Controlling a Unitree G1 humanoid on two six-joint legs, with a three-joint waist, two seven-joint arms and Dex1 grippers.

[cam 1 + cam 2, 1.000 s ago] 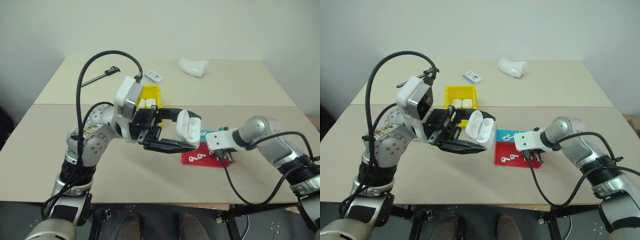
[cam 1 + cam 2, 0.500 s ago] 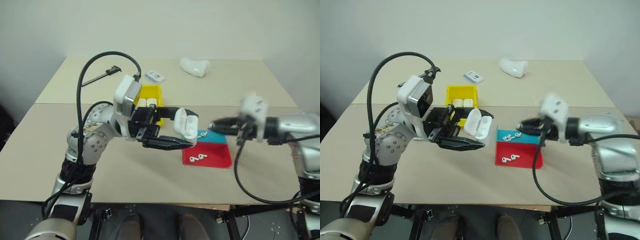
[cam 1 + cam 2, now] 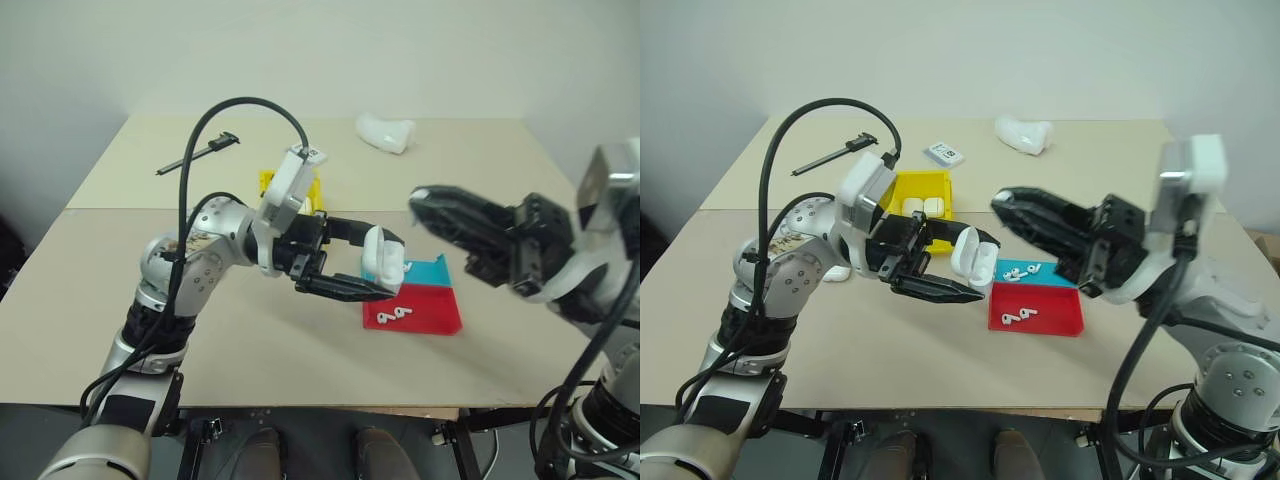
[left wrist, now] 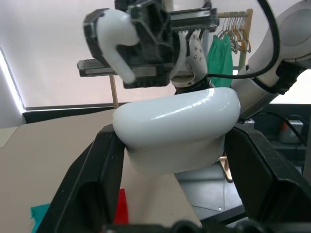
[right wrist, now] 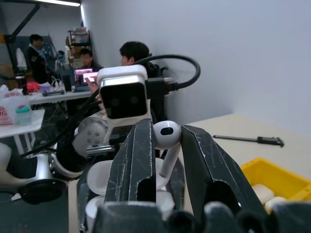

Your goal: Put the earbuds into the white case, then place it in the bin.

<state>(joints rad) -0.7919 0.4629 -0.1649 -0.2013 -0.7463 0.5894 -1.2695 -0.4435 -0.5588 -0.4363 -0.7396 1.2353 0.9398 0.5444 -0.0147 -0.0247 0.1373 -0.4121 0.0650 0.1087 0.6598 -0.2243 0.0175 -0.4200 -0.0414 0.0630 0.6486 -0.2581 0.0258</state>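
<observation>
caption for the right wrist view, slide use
Right gripper pinching an earbud above the open white case held by the left arm.

Left arm bent across the body, forearm level, its tool (image 3: 940, 272) pointing toward 3 o'clock, fingers clamped on the white case (image 3: 973, 258), lid hinged up. Right arm raised at the 3 o'clock side, wrist turned so its tool (image 3: 1006, 202) points toward 9 o'clock, slightly upward, fingertips near the case. Right tool's fingers (image 5: 138, 155) pinch one earbud (image 5: 166, 141), stem hanging down between them.
</observation>
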